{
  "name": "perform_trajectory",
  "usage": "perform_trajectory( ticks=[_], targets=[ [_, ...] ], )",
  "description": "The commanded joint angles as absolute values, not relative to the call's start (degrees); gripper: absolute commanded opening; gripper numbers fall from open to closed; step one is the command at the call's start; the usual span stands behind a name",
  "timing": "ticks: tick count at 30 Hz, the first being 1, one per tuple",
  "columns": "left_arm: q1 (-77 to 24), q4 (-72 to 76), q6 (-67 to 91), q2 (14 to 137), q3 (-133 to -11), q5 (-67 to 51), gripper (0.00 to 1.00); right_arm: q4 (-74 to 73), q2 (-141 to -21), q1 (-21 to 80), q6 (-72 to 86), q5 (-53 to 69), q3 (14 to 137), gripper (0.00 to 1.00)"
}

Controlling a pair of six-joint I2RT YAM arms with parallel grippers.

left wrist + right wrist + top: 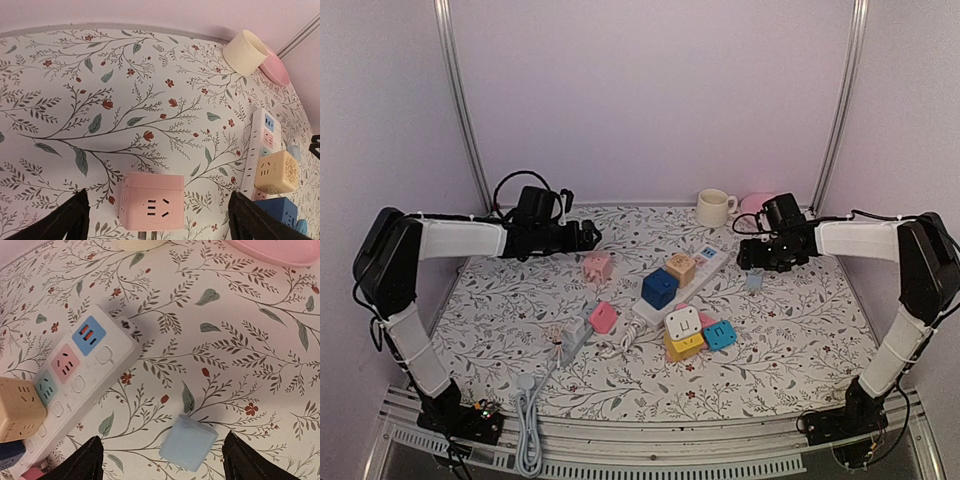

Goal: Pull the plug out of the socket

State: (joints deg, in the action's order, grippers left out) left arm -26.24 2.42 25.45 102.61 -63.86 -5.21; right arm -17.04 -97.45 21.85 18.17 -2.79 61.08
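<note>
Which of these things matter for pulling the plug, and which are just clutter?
Job: power strip; tan cube plug and blue cube plug on it; left gripper and right gripper, both open.
Clutter: mug; pink dish; pink cube; pale blue block.

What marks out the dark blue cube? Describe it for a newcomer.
Find the long white power strip lying diagonally mid-table. Two cubes sit on it; the dark blue cube is the one nearer the arms, beside the tan cube. Other blue blocks are paler and off the strip.
</note>
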Motion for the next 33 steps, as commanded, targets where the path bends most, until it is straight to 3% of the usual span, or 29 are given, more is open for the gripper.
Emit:
perform_trajectory(
  ticks=[1, 17, 33],
  targets=[
    [-28.59, -0.1, 22.36, 98.38, -65.1, -1.75, 0.97, -18.15, -95.09, 26.1, 15.33, -5.01, 64.95, 0.84],
    [-44.66, -1.1, 25.13, 102.33, -67.76, -2.13, 0.95, -15.4, -104.69, 39.79, 5.07, -2.11, 76.3, 0.85],
    [-46.22, 0.79, 27.77, 111.66, -62.21, -3.95, 0.81, -17.05, -113.19, 40.94, 2.98, 0.09, 80.39, 0.85]
  ],
)
